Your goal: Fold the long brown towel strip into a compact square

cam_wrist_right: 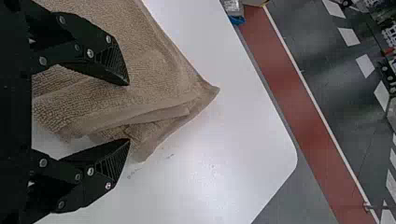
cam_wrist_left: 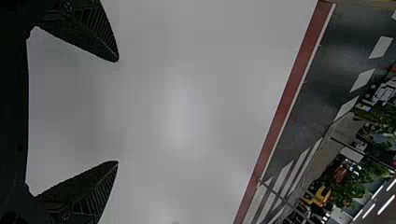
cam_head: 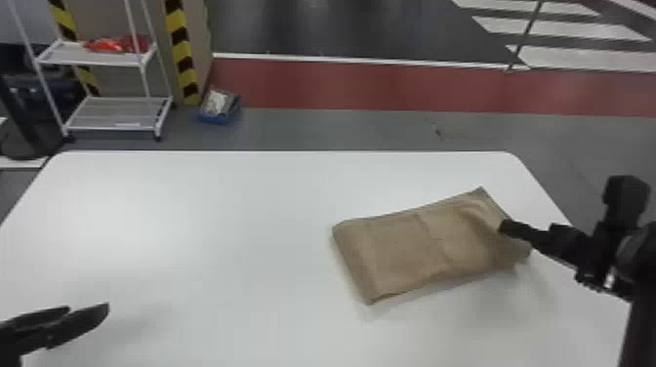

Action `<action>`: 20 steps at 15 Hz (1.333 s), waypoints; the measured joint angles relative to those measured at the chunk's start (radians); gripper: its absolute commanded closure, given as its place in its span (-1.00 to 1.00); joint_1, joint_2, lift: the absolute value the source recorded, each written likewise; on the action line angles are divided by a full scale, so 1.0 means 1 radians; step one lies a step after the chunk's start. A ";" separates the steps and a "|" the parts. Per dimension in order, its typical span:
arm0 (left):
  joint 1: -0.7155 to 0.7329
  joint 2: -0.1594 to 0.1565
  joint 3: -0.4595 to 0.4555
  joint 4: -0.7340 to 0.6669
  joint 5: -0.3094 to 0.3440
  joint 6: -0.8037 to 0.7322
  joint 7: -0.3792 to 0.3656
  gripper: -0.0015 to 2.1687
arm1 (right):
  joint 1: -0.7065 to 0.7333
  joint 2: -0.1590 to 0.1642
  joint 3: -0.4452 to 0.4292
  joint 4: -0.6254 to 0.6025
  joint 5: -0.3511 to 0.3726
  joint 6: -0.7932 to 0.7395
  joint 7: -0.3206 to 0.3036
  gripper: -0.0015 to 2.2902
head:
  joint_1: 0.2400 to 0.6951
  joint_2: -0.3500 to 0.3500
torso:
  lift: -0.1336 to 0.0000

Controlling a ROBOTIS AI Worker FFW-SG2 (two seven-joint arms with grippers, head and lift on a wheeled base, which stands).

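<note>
Two parted fingers of the left gripper (cam_head: 89,307) hang over the near left of the white table (cam_head: 195,219). At the right, the right gripper (cam_head: 504,227) has its fingers apart at the rumpled right end of the brown towel (cam_head: 407,249), otherwise lying in a flat folded rectangle. Beyond the table stand a white shelf cart (cam_head: 102,59) and, near it, a blue bin (cam_head: 218,118).

Soft, diffuse light falls on the white table (cam_head: 195,205), pooling as a pale glare on its left part in the head view. Faint, soft-edged shadows lie along the near edge of the brown towel (cam_head: 405,244) and beside the left end effector (cam_head: 88,307). The left wrist view is dimmer, greyish around a hazy highlight; the right is brighter.
</note>
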 measured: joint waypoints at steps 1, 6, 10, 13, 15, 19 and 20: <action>0.004 -0.001 0.000 0.000 0.000 0.000 0.000 -0.90 | 0.002 -0.011 0.000 -0.002 0.003 0.004 0.000 -0.94 | 1.00 -0.34 | -0.91; 0.020 -0.002 0.001 -0.006 0.002 -0.003 -0.002 -0.90 | 0.001 -0.056 0.026 0.024 0.046 -0.080 0.003 -0.94 | 1.00 -0.46 | -0.91; 0.026 0.000 0.012 -0.008 0.003 -0.004 -0.002 -0.90 | -0.016 -0.062 0.106 0.072 0.139 -0.220 0.015 -0.94 | 1.00 -0.42 | -0.91; 0.026 -0.003 0.022 -0.013 0.010 -0.011 -0.002 -0.88 | -0.027 -0.060 0.178 0.144 0.249 -0.348 0.015 -0.94 | 1.00 -0.37 | -0.91; 0.028 -0.010 0.032 -0.019 0.021 -0.028 -0.003 -0.88 | -0.037 -0.058 0.197 0.213 0.319 -0.445 0.015 -0.94 | 1.00 -0.36 | -0.91; 0.034 -0.020 0.037 -0.035 0.026 -0.045 -0.002 -0.88 | -0.045 -0.056 0.208 0.324 0.368 -0.585 0.015 -0.94 | 1.00 -0.33 | -0.91; 0.035 -0.022 0.036 -0.035 0.026 -0.046 -0.003 -0.88 | -0.044 -0.056 0.206 0.339 0.369 -0.606 0.015 -0.94 | 1.00 -0.32 | -0.91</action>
